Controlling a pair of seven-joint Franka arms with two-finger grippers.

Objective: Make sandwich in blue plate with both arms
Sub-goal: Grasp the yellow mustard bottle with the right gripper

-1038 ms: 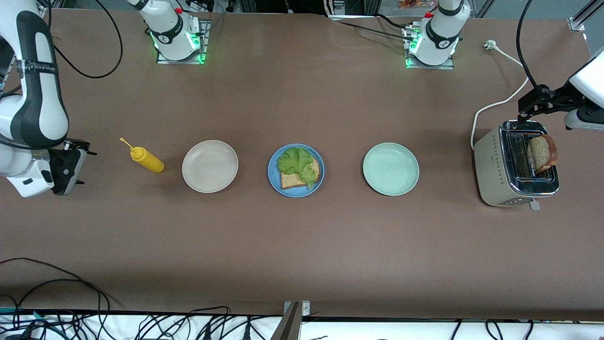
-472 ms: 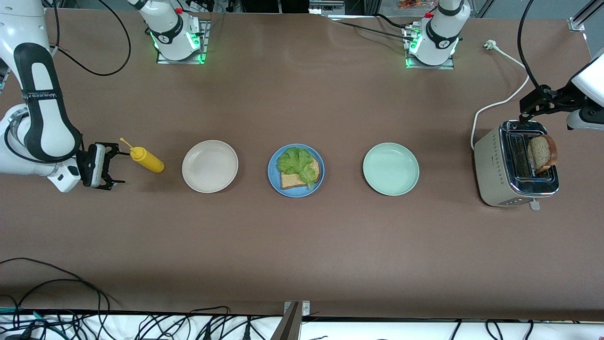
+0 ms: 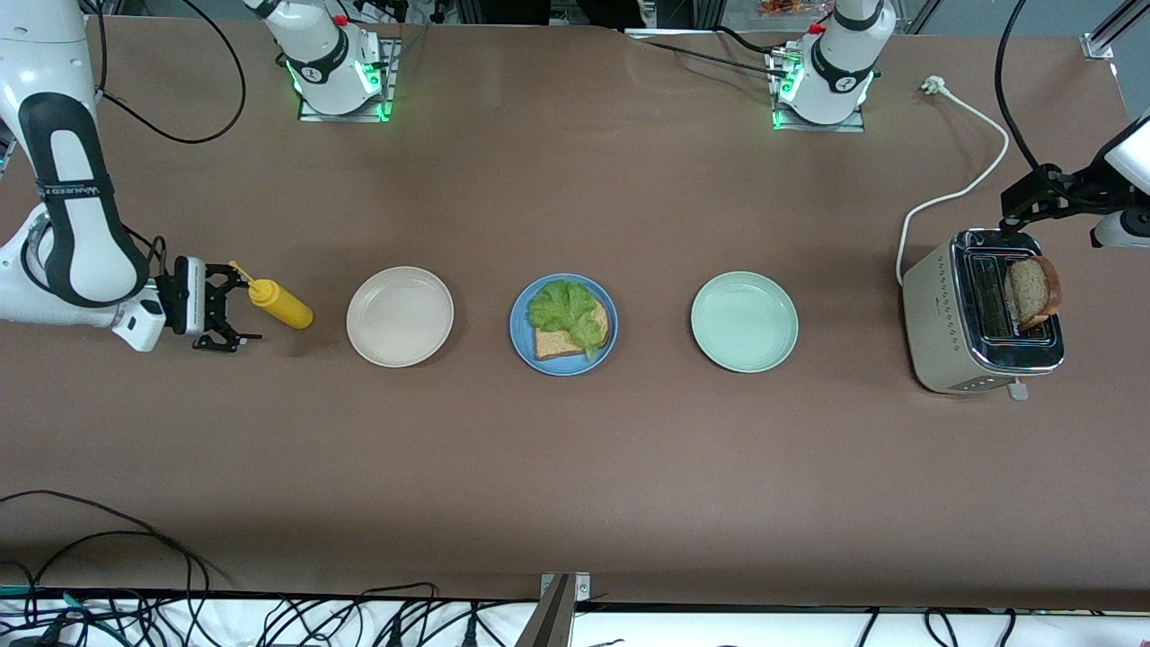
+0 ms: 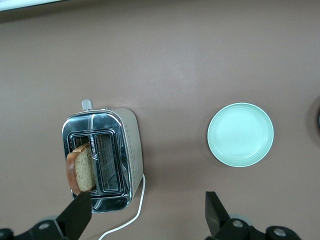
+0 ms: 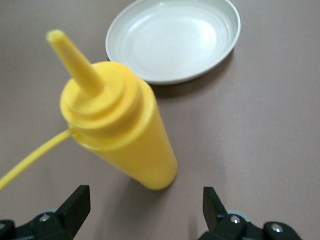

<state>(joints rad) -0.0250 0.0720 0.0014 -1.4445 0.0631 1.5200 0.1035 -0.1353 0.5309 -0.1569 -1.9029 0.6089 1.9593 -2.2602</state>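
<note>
The blue plate (image 3: 517, 325) sits mid-table and holds one brown bread slice (image 3: 552, 344) with a green lettuce leaf (image 3: 562, 305) on top. A second bread slice (image 3: 1031, 290) stands out of a slot of the silver toaster (image 3: 943, 310); it also shows in the left wrist view (image 4: 82, 169). My left gripper (image 3: 1015, 214) is open and empty, over the toaster's end (image 4: 125, 145) and its white cable; its own view shows it too (image 4: 147, 216). My right gripper (image 3: 232, 307) is open and empty, low beside the yellow squeeze bottle (image 3: 283, 306), not touching it (image 5: 145, 210).
A beige plate (image 3: 400, 316) lies between the yellow bottle (image 5: 125, 140) and the blue plate; it shows in the right wrist view (image 5: 172, 40). A mint-green plate (image 3: 744, 322) lies between the blue plate and the toaster, also in the left wrist view (image 4: 240, 134). The toaster's cable (image 3: 952, 193) runs to a white plug on the table.
My right gripper has swung in from the table's end to just beside the yellow bottle and turned its fingers toward it. My left gripper has drifted slightly toward the table's end.
</note>
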